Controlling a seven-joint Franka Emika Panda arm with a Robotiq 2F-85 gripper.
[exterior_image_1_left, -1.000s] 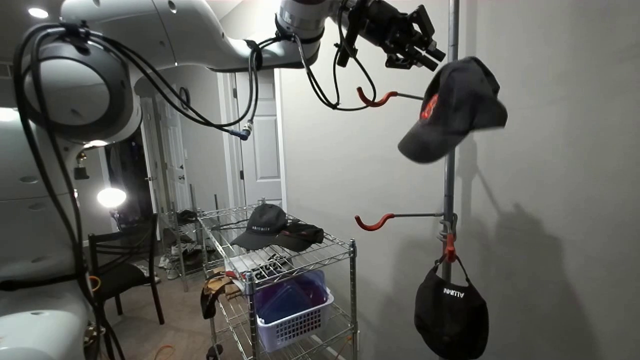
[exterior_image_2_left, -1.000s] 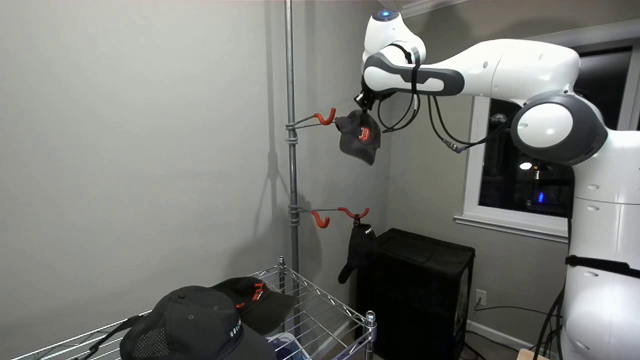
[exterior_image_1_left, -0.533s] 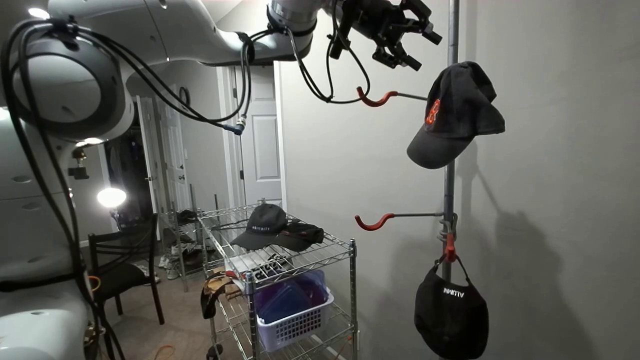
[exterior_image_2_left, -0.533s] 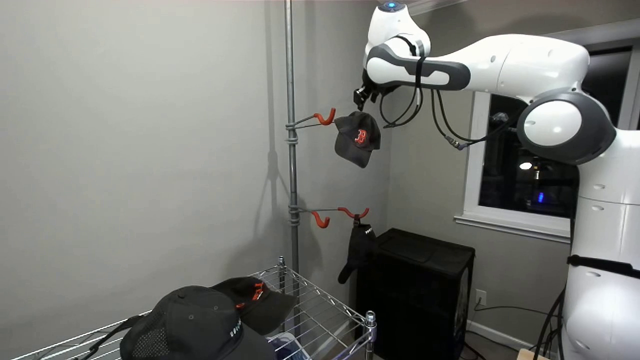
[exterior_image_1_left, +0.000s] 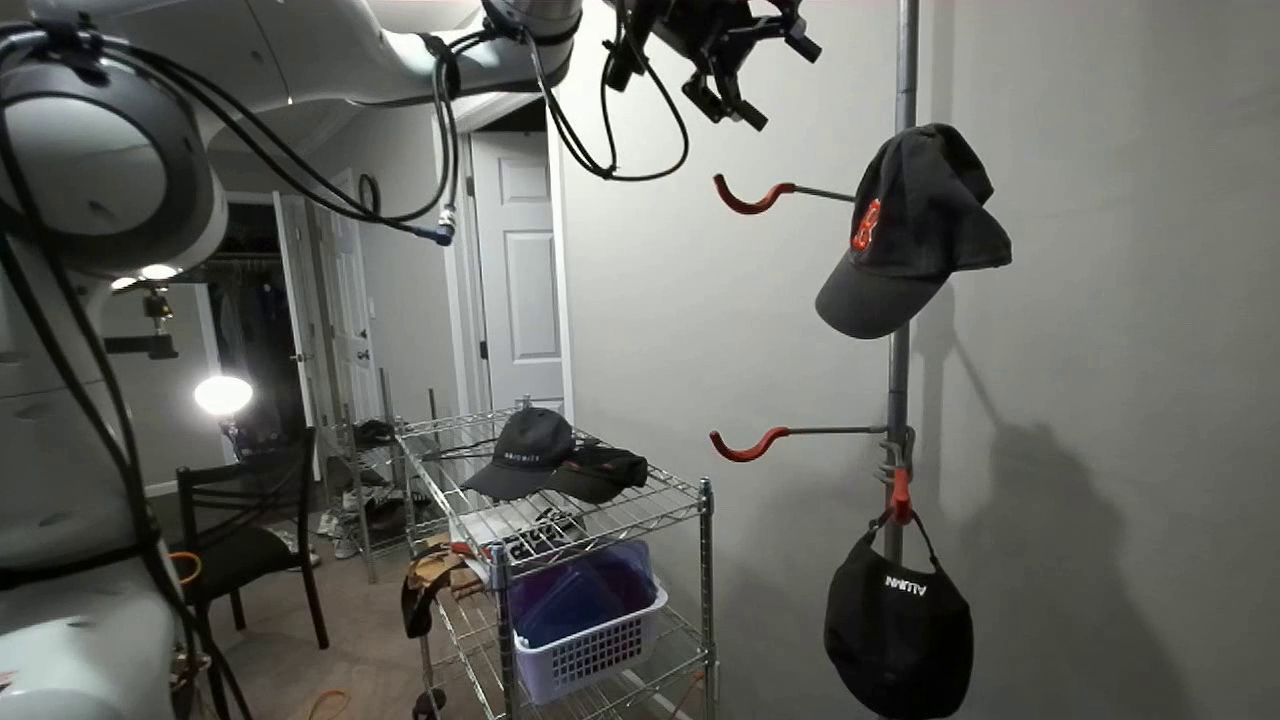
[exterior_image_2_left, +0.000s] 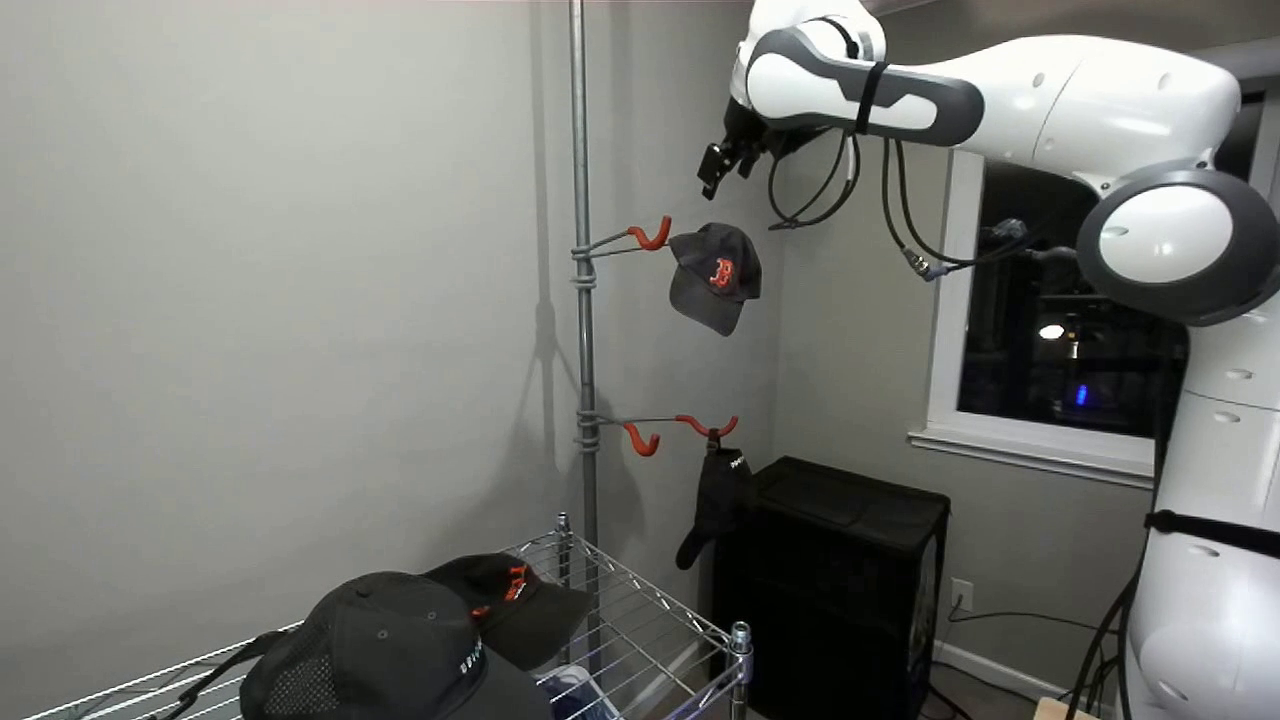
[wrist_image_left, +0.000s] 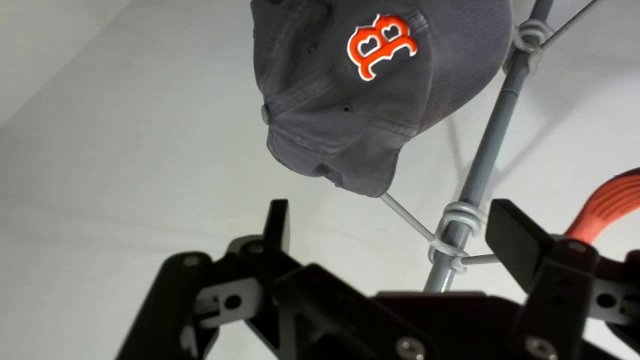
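Observation:
My gripper (exterior_image_1_left: 778, 82) stands open in both exterior views and in the wrist view, its fingers wide apart with nothing between them. Nearest to it is a dark grey cap (wrist_image_left: 340, 100) with an orange B, apart from the fingertips. In an exterior view the cap (exterior_image_2_left: 718, 280) hangs, brim down, below and a little beyond the gripper. It hangs at the upper arm of a metal pole (exterior_image_1_left: 899, 380); the cap itself hides the hook's end. Beside it an upper red hook (exterior_image_1_left: 755, 202) is bare. Lower down, a black cap (exterior_image_1_left: 900, 640) hangs by its strap from another red hook.
A lower bare red hook (exterior_image_1_left: 745, 449) sticks out from the pole. On the wire shelf (exterior_image_1_left: 706, 570) lie a black cap (exterior_image_1_left: 525, 455) and a second cap (exterior_image_2_left: 520, 610); a lilac basket (exterior_image_1_left: 590, 655) stands beneath. A black box (exterior_image_2_left: 830, 570) stands near the window (exterior_image_2_left: 1060, 340).
The fingers have spread apart and the gripper has drawn back and up from the grey cap. The cap has settled slightly lower and hangs on the pole's arm.

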